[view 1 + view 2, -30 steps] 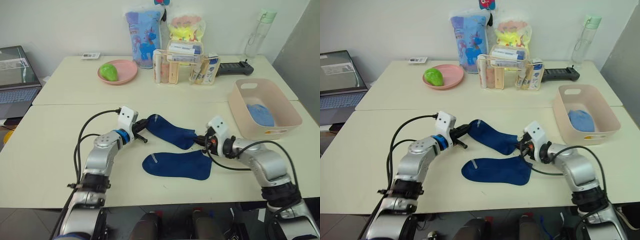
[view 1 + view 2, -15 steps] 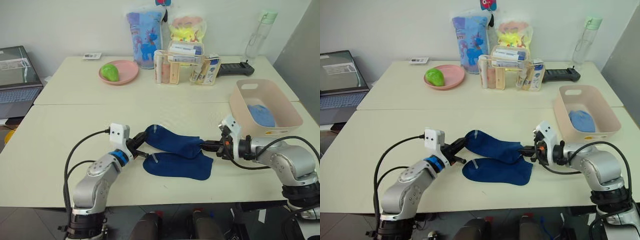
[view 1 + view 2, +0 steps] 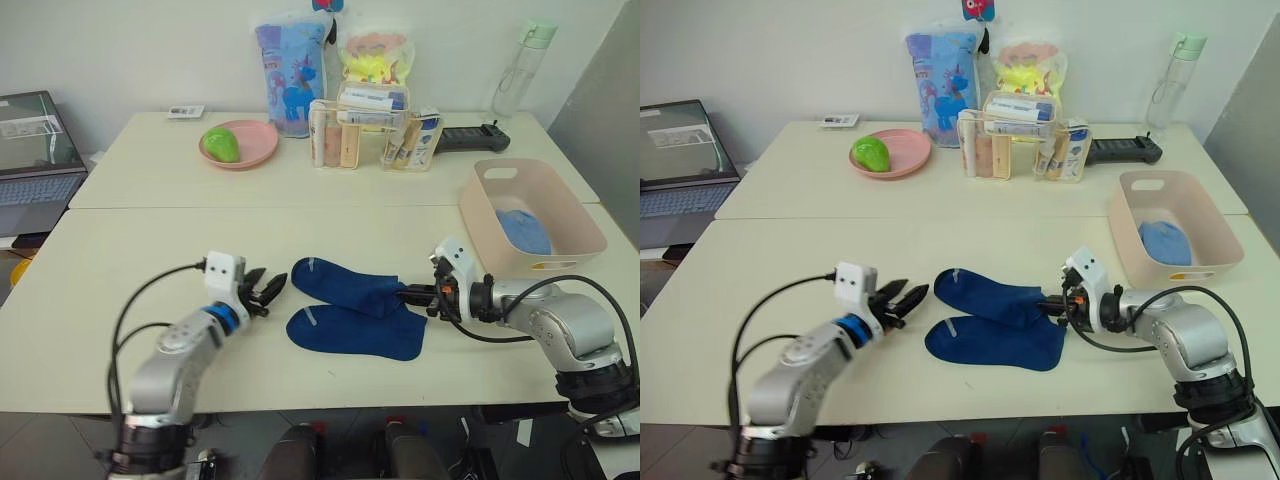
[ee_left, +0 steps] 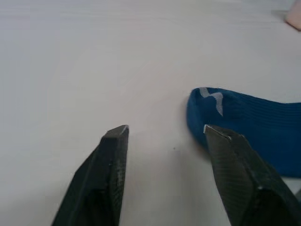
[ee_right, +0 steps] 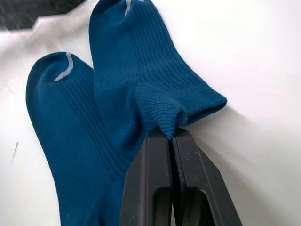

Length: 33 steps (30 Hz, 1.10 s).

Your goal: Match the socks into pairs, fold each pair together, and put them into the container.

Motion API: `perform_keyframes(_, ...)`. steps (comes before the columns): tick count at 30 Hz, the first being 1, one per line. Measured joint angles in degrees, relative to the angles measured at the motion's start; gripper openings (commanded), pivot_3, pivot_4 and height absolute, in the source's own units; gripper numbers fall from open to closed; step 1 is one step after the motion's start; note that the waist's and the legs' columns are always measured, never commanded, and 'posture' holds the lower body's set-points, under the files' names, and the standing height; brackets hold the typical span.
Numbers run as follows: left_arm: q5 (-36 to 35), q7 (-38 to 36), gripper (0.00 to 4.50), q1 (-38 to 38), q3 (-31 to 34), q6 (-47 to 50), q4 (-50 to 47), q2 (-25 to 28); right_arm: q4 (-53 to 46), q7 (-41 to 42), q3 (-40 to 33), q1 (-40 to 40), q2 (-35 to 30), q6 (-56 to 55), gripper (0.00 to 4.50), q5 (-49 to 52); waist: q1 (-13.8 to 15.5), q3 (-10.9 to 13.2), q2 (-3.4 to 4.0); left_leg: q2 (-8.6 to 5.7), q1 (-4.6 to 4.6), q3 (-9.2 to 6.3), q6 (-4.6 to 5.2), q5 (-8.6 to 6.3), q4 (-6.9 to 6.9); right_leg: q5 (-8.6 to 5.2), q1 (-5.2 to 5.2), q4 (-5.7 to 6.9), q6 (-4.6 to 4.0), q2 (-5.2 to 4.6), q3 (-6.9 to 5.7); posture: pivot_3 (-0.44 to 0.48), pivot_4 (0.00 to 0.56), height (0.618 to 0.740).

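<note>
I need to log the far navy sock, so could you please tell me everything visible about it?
The far sock is dark navy ribbed knit with a pale toe mark. It lies flat on the table, toe towards the open left tool but apart from it. The right tool pinches its cuff. Its near edge overlaps the second sock.

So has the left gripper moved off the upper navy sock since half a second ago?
Yes. The left gripper has let go and backed away toward the robot's left; its open fingers now sit clear of the upper navy sock.
</note>
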Motion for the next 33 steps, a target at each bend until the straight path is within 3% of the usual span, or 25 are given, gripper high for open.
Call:
perform_keyframes(4, 0.97, -8.17, 2.89, -7.01, -2.73, -1.2, 8.6, 5.32, 0.81, 0.05, 0.35, -0.34, 0.26, -0.79, 0.0, -0.07, 0.14, 0.0, 0.0, -0.01, -0.01, -0.03, 0.0, 0.0, 0.0, 0.0, 0.01, -0.05, 0.0, 0.0, -0.03, 0.0, 0.15, 0.74)
perform_keyframes(11, 6.5, -12.97, 2.89, -17.49, -9.77, -4.53, 20.33, 5.2, 1.19, -0.03, 1.15, -0.57, 0.55, -1.41, 0.0, -0.11, -0.12, 0.0, 0.0, 0.0, -0.03, -0.04, 0.0, 0.0, -0.01, 0.01, -0.03, -0.05, 0.0, 0.0, -0.03, 0.0, 0.15, 0.74)
perform_keyframes(19, 12.07, -13.31, 2.89, -22.45, -13.53, -10.04, 30.55, 3.87, 1.19, -0.2, 1.24, -0.56, 0.83, -2.13, 0.0, -0.15, -0.17, 0.0, 0.0, -0.01, -0.05, -0.04, 0.0, 0.0, -0.01, 0.01, -0.04, -0.05, 0.0, 0.0, -0.02, 0.0, 0.15, 0.74)
perform_keyframes(27, 13.94, -14.45, 2.89, -22.89, -13.53, -11.52, 31.56, 3.9, 1.19, -0.21, 1.32, -0.56, 0.85, -2.23, 0.0, -0.3, -0.18, 0.0, 0.0, -0.01, -0.04, -0.04, 0.0, 0.0, -0.01, 0.01, -0.04, -0.04, 0.0, 0.0, -0.02, 0.0, 0.15, 0.74)
perform_keyframes(30, 13.91, -15.7, 2.36, -22.33, -13.51, -11.45, 30.5, 3.97, 1.21, -0.2, 1.53, -0.62, 0.86, -2.31, 0.0, -0.54, -0.18, 0.0, 0.0, 0.0, -0.04, -0.04, 0.0, 0.0, -0.01, 0.01, -0.04, -0.04, 0.0, 0.0, -0.01, 0.0, 0.15, 0.74)
perform_keyframes(33, 13.64, -17.32, 1.36, -21.42, -13.57, -11.06, 29.12, 3.97, 1.25, -0.18, 2.14, -0.67, 1.05, -2.42, 0.0, -0.59, -0.19, 0.0, 0.0, 0.0, -0.04, -0.05, 0.0, 0.0, -0.01, 0.01, -0.04, -0.04, 0.0, 0.0, -0.02, 0.0, 0.15, 0.74)
